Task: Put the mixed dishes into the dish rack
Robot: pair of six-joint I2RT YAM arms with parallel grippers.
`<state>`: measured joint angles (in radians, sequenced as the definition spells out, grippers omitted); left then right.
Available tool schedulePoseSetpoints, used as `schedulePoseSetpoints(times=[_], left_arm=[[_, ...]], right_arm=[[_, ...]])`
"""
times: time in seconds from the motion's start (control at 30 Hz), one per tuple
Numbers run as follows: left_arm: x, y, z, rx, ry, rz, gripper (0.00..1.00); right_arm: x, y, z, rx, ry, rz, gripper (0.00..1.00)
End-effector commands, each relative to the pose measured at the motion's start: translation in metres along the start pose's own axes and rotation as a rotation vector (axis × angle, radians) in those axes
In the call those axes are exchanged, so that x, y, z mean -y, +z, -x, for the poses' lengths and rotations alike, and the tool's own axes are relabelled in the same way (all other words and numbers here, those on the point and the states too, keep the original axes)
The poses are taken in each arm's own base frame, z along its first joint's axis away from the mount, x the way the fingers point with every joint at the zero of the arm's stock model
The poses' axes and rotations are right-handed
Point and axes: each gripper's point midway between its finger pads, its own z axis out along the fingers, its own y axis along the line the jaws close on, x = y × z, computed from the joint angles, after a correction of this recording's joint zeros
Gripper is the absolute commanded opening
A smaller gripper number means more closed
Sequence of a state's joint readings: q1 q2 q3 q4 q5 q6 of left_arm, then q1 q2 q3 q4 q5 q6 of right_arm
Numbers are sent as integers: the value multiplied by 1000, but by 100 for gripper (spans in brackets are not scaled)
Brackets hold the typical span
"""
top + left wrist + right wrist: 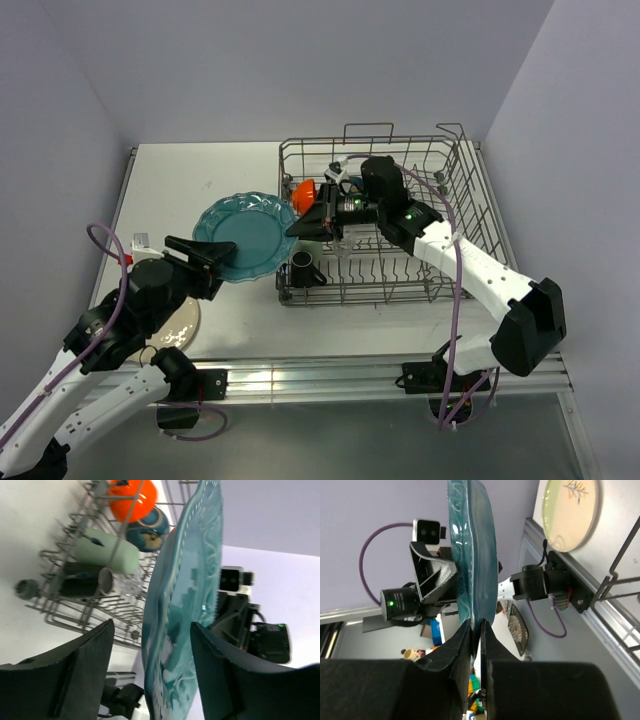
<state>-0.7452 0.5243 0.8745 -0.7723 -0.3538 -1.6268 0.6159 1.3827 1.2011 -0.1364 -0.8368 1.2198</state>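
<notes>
Right tool (475,627) tight on teal scalloped plate (245,235) rim; left tool (151,624) agape

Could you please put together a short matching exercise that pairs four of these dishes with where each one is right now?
Things:
1. teal scalloped plate
2. cream plate
3. orange bowl
4. dark brown mug

Places:
A. near left corner of the dish rack
B. on the table, beside the left arm
C. gripped at its rim by the right gripper
D. far left part of the dish rack

Pairs: 1-C, 2-B, 3-D, 4-A
</notes>
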Motion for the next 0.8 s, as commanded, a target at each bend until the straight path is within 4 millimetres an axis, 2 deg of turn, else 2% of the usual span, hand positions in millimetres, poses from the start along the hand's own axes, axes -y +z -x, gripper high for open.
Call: schedulePoseSetpoints(times=[0.0, 0.17, 0.23, 0.27, 0.3, 0.33, 0.5, 0.53, 0.57, 0.63, 0.7, 0.73, 0.77], left_arm=[[35, -7, -7, -47, -68, -147, 67], [50, -14, -4, -53, -124, -227, 52], [53, -16, -4, -62, -152, -257, 38], [54, -16, -7, -75, -159, -268, 32], [57, -16, -8, -85, -180, -293, 5], [59, -17, -9, -94, -189, -303, 0], [64, -18, -21, -158, -192, -323, 0], [67, -19, -21, -163, -191, -338, 0], [69, -20, -23, -172, -188, -349, 0], [73, -21, -27, -193, -175, -367, 0], [75, -19, -33, -213, -145, -370, 0], [76, -19, -35, -219, -131, -373, 0], [81, -19, -37, -228, -122, -390, 0]], right_arm=[[-69, -30, -21, -32, -158, 234, 0], [-60, -34, -30, -52, -149, 229, 0], [-57, -35, -33, -54, -143, 230, 0], [-56, -35, -33, -56, -145, 230, 0], [-55, -35, -33, -57, -147, 229, 0], [-54, -34, -34, -60, -150, 229, 0], [-57, -34, -33, -60, -211, 247, 0], [-57, -34, -33, -58, -228, 243, 7], [-57, -33, -33, -62, -236, 242, 33], [-60, -32, -31, -77, -248, 251, 56], [-62, -31, -34, -111, -258, 261, 88], [-68, -32, -34, -108, -292, 269, 96], [-64, -31, -34, -115, -276, 241, 100]])
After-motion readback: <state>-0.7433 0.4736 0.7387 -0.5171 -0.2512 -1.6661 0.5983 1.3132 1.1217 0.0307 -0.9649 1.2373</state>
